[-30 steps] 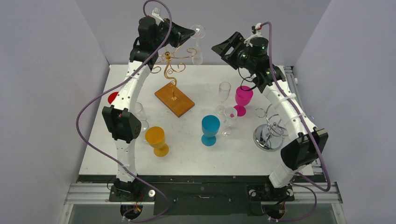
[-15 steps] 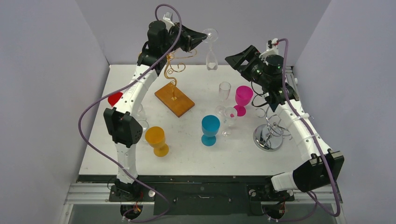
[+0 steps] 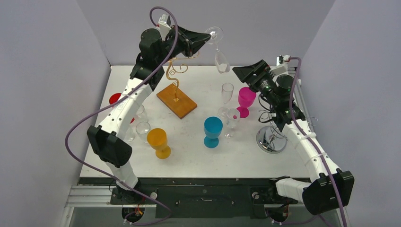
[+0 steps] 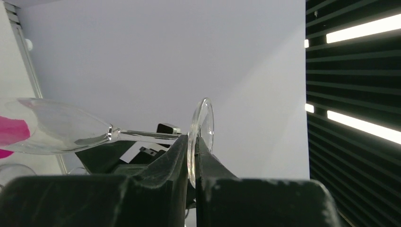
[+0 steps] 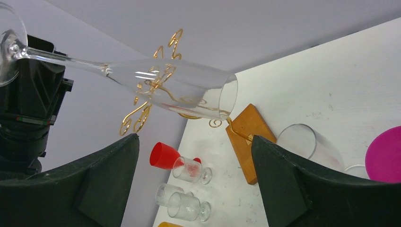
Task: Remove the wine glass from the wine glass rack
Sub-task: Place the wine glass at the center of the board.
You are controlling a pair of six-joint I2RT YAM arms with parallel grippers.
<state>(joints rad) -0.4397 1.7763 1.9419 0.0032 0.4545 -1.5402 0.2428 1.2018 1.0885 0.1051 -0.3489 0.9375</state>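
The left gripper [image 3: 208, 37] is closed on the wine glass [image 3: 220, 56], pinching only the thin edge of its round foot [image 4: 202, 124] between the two fingers. The glass hangs at the top centre of the overhead view, bowl down and tilted toward the right. It sits to the right of the gold rack [image 3: 176, 78] and looks free of the curled arms, though the wire shows through the bowl in the right wrist view, so the gap is hard to judge.

The right gripper [image 5: 194, 156] is wide open and holds nothing. It sits just right of the bowl and points at it.

The main risk is the grip. A slick glass disc held at its rim can pivot or slip between the fingers, and the weight of the long stem and bowl pulls on it. A quick swing would likely make the bowl sway and twist the foot loose.

Below and to the right stand a clear flute [image 3: 227, 93] and a pink goblet [image 3: 246, 98] on the table [image 3: 198, 158]. A careless descent could knock them over. The bowl could also strike the right gripper, which is close by.
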